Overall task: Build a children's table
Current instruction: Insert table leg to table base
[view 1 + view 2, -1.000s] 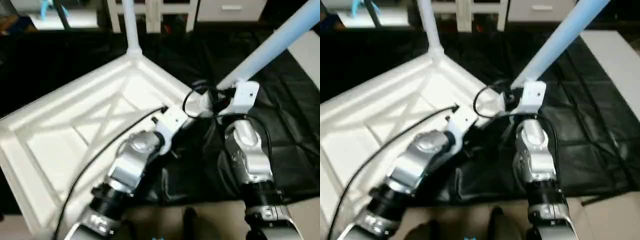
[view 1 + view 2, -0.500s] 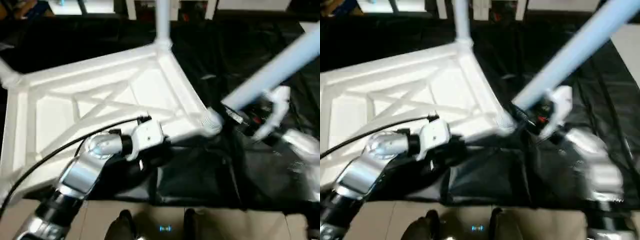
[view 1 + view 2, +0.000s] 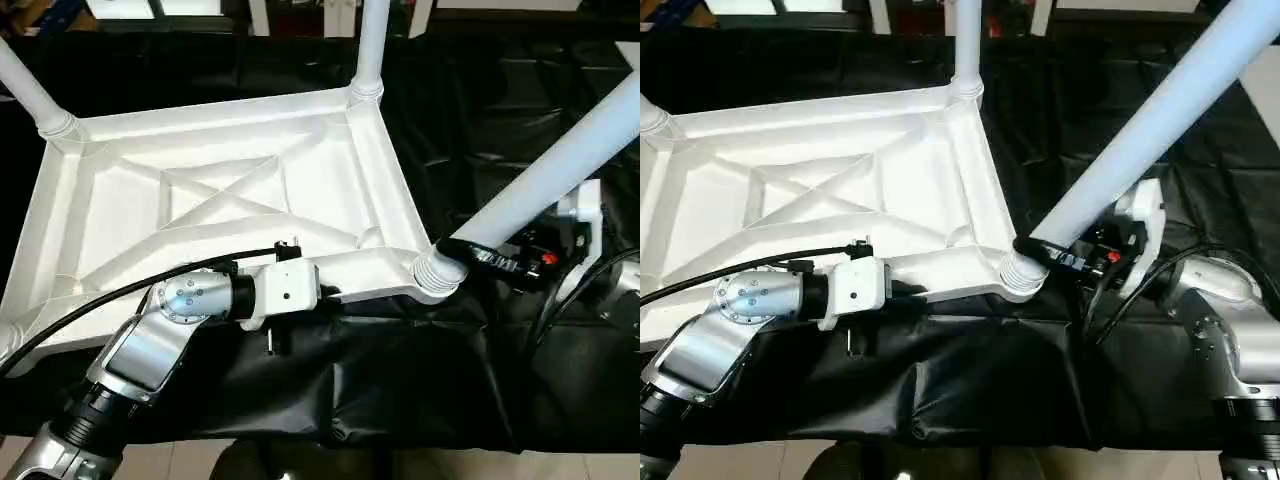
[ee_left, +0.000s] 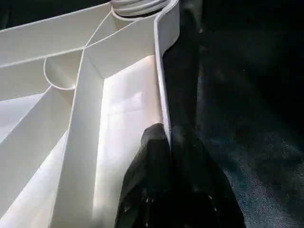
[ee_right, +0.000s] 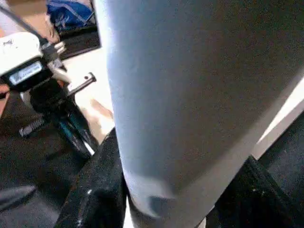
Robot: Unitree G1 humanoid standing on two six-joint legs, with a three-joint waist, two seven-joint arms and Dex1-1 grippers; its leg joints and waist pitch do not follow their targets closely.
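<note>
Nearest: floor strip visible below the front edge of the black-draped surface (image 3: 420,400), cloth bunched and hanging over that edge. Left hand (image 4: 166,142) clamped shut on the near rim of the tabletop (image 3: 230,200), one black finger (image 4: 147,161) inside the rim, the other outside against the cloth. Tabletop lying upside down, X-ribbed underside up, toward the robot's left on the surface, its near rim just behind the cloth's front edge. Right hand (image 3: 1080,262) closed around the near-right leg (image 3: 560,165) just above its ribbed collar, black fingers (image 5: 95,190) on either side of the tube. That leg seated in the near-right corner socket (image 3: 437,272), leaning up and away to the right. Count of legs seen: three. Far-right leg (image 3: 372,45) upright in its socket, far-left leg (image 3: 30,90) slanting out past the upper left corner. Near-left corner cut by the picture edge and the left arm; socket state there not readable. Open cloth to the right of the tabletop, between its right rim and the surface's right side; little room between near rim and front edge. Beyond the surface: white furniture legs (image 3: 300,12) and a light floor along the far side.
</note>
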